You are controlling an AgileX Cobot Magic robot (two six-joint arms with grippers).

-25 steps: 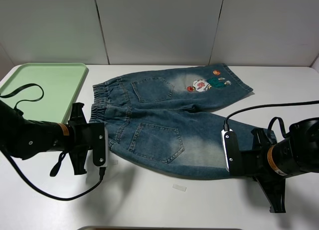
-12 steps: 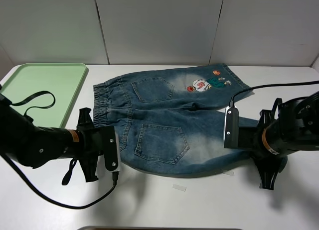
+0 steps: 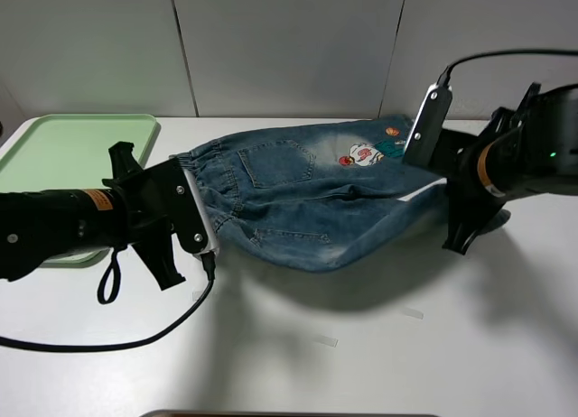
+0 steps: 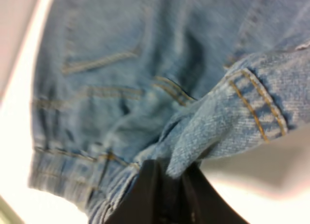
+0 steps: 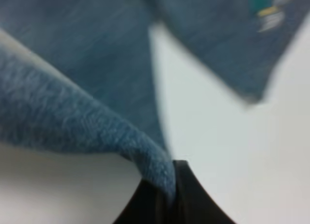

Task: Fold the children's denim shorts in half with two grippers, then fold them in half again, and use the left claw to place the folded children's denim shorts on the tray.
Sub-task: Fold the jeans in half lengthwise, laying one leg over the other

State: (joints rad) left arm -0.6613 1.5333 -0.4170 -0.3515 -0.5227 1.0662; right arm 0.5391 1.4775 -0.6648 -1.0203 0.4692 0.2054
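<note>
The children's denim shorts (image 3: 307, 187) lie on the white table, their near leg lifted off the surface and hanging between the two arms. My left gripper (image 3: 206, 220) is shut on the waistband end; in the left wrist view its tips (image 4: 167, 178) pinch a bunched denim fold (image 4: 213, 136). My right gripper (image 3: 432, 193) is shut on the hem of the lifted leg, and the right wrist view shows the cloth (image 5: 72, 122) draped from its closed tips (image 5: 167, 185). The cartoon patch (image 3: 368, 152) shows on the far leg. At the back left sits the pale-green tray (image 3: 72, 151).
Two small pieces of clear tape (image 3: 324, 340) lie on the table in front of the shorts. A black cable loop (image 3: 110, 282) hangs under the left arm. Grey wall panels (image 3: 289, 47) stand behind the table.
Both grippers have risen and moved toward the back of the table, carrying the near leg's edge up and over. The lower back pocket has folded nearly out of sight.
</note>
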